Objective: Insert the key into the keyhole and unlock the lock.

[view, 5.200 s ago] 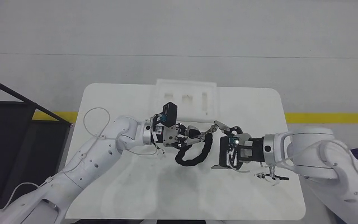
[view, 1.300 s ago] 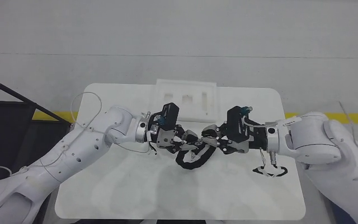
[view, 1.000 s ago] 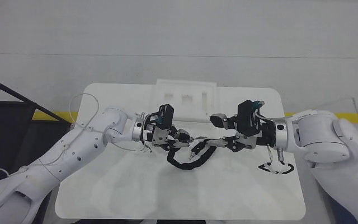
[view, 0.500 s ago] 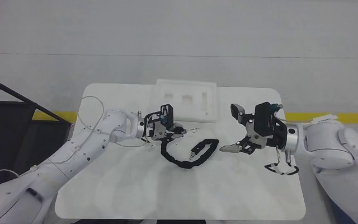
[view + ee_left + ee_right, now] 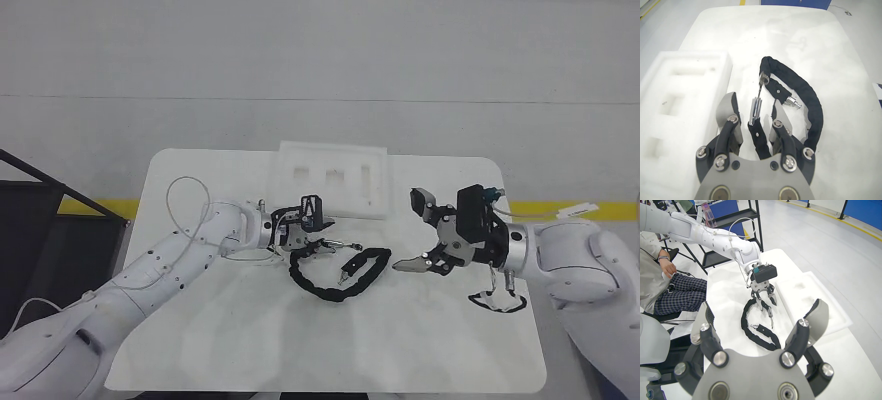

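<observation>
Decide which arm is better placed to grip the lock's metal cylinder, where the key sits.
Left. The left gripper has its open fingers either side of the cylinder with the key in it; the right gripper hangs open, beyond the chain.

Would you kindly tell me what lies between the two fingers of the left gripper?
In the left wrist view, the lock cylinder lies between the open fingers of the left gripper, touching neither, with the key in its end.

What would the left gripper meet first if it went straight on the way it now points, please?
Most likely the silver lock barrel, which lies just ahead between the jaws of the open left gripper, with the key projecting from its far end. How high the gripper sits above the barrel is unclear.
</observation>
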